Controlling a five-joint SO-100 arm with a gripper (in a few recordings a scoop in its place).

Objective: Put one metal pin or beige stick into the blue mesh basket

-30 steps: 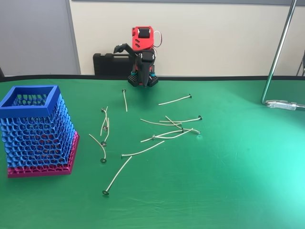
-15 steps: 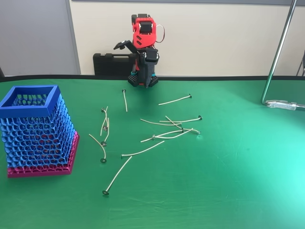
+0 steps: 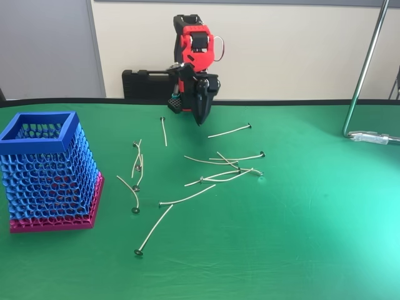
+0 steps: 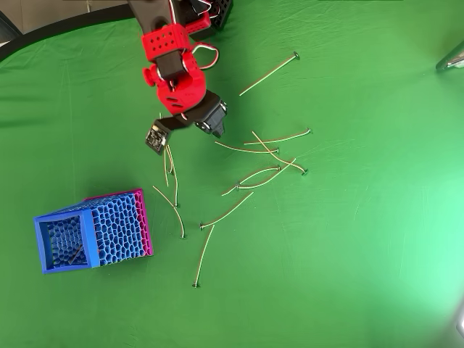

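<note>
The blue mesh basket [image 3: 47, 172] with a pink base stands upright at the left of the green table; it also shows in the overhead view [image 4: 109, 230]. Several thin beige pins lie scattered mid-table, such as one long pin [image 3: 153, 228] near the front and another [image 3: 230, 131] at the back [image 4: 267, 72]. My red and black gripper [image 3: 200, 119] hangs at the back of the table, pointing down, fingers together and holding nothing. In the overhead view the gripper [image 4: 216, 130] sits above the back end of the pin cluster, well away from the basket.
A black case [image 3: 145, 83] lies behind the table by the wall. A metal stand pole [image 3: 362, 75] rises at the right with its foot [image 3: 374, 136] on the mat. Open green mat stretches at the front and right.
The arm has unfolded only slightly from its tucked pose at the base, reaching a little forward over the table. Pins and basket have not moved.
</note>
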